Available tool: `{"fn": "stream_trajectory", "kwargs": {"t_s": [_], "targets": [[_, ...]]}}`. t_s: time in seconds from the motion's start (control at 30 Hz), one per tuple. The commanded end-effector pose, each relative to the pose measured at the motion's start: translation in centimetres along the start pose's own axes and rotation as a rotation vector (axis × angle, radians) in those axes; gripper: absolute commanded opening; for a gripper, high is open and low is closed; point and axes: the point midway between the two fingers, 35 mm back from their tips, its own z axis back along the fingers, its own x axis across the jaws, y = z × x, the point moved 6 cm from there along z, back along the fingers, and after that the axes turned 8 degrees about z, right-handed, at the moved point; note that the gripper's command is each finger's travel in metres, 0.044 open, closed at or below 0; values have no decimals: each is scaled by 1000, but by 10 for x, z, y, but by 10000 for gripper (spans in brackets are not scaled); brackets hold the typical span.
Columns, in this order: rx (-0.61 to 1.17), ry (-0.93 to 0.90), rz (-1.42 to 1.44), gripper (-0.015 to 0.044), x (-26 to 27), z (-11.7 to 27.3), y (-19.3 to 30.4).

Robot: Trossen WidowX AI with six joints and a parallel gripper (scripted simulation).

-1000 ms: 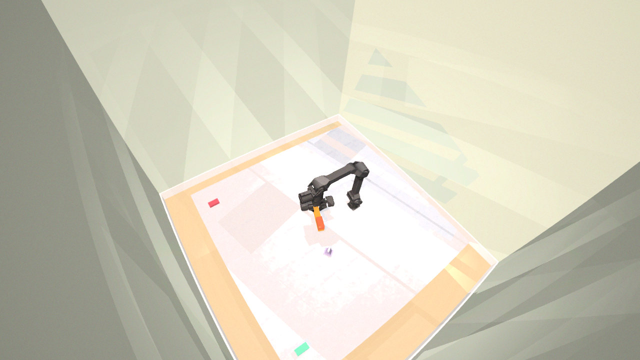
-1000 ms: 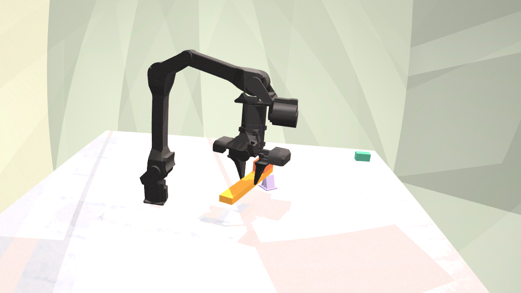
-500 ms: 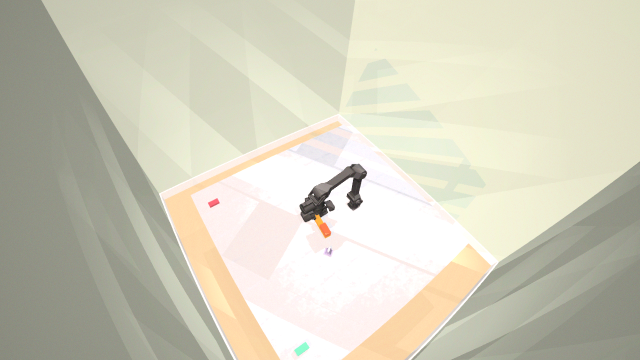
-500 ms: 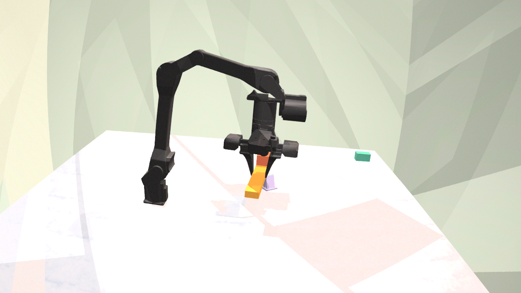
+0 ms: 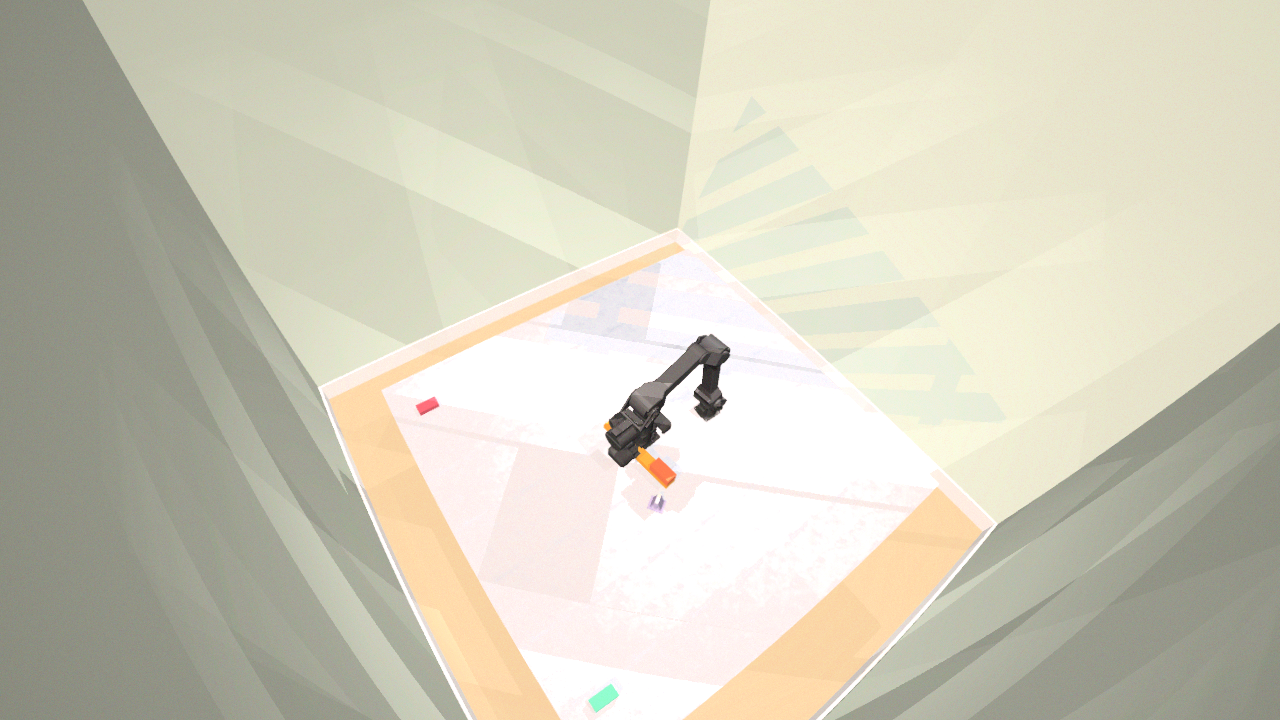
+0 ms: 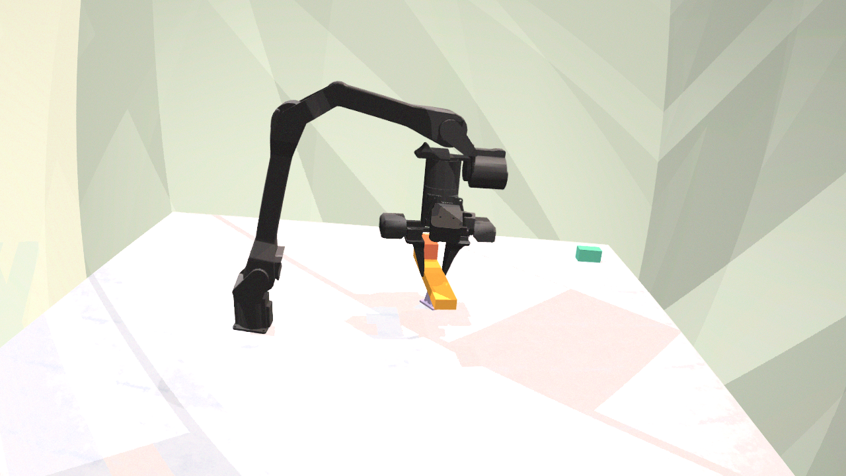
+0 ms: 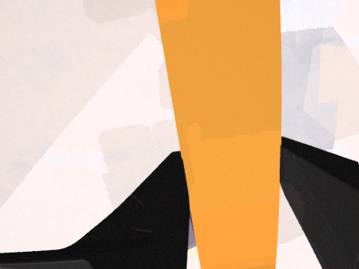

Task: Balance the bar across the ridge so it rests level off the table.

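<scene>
The orange bar [image 5: 646, 459] [image 6: 439, 283] [image 7: 232, 112] carries a red-orange block [image 5: 663, 471] [image 6: 430, 248] on its far end in the exterior view. My gripper [image 6: 434, 273] [image 7: 227, 155] is shut on the bar, one finger on each side, and holds it above the table. The small purple ridge [image 5: 656, 506] [image 6: 428, 300] stands on the table, seen just past the bar's block end in the top view and partly hidden behind the bar in the exterior view. A sliver of the ridge [image 7: 191, 232] shows beside the bar in the wrist view. I see no clear contact between them.
A green block [image 5: 603, 698] [image 6: 588, 254] lies far off near a table corner. A red block [image 5: 426, 405] lies near another side of the table. The arm's base [image 5: 709, 402] [image 6: 253, 307] stands on the table [image 6: 331, 402].
</scene>
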Motion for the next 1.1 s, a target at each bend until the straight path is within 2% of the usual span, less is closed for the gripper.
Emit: {"fn": "stream_trajectory", "kwargs": {"t_s": [0.0, 0.77, 1.07], "targets": [[1, -2, 64, 0, 8, 1, 11], [7, -8, 435, 0, 52, 0, 83], [8, -8, 450, 0, 56, -8, 87]]}}
